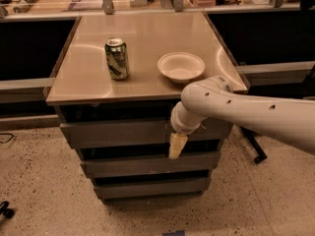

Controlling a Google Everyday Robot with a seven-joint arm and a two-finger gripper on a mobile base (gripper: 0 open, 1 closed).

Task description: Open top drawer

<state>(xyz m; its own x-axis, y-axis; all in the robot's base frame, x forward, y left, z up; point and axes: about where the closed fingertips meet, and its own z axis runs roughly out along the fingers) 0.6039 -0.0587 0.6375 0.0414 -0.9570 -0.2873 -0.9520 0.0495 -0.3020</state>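
The gripper (177,145) hangs pointing down at the lower edge of the top drawer (118,132), right of centre; open or closed, I cannot tell

The claw (176,149) and arm (246,114) cover the top drawer (118,132)'s right; left side free.

Three drawers, top drawer (123,132) included. One can (117,58), one bowl (181,66) on tabletop (147,33). My one hand (177,146), before the top drawer.
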